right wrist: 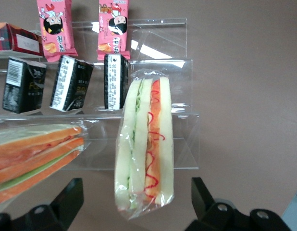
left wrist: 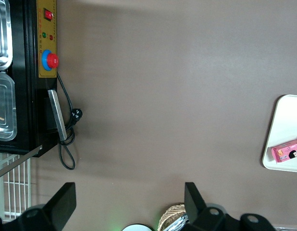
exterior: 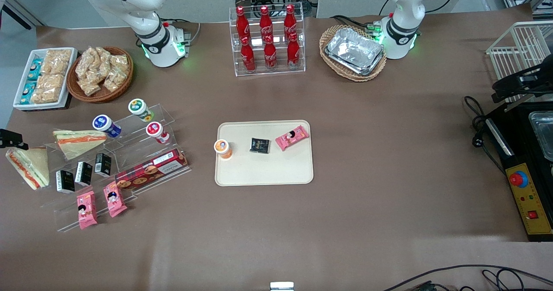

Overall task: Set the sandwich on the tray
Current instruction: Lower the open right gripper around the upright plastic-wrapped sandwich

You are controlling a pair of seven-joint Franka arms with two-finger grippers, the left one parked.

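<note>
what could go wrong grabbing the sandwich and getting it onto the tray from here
The gripper hovers open over the sandwich, fingers either side. Risks:
1. The second sandwich lies close beside it, so a finger may catch its wrap on the way down.
2. The wrap looks soft and slick; the wedge could squash or slip from the grip.
3. The tray already holds a cup and two packets; a careless drop could land on them.

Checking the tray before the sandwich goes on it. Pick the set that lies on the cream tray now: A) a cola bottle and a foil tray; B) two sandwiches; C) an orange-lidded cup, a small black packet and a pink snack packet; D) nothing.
C: the front view shows the orange-lidded cup, black packet and pink snack packet on the tray; the sandwich lies on its acrylic stand under the open gripper.
</note>
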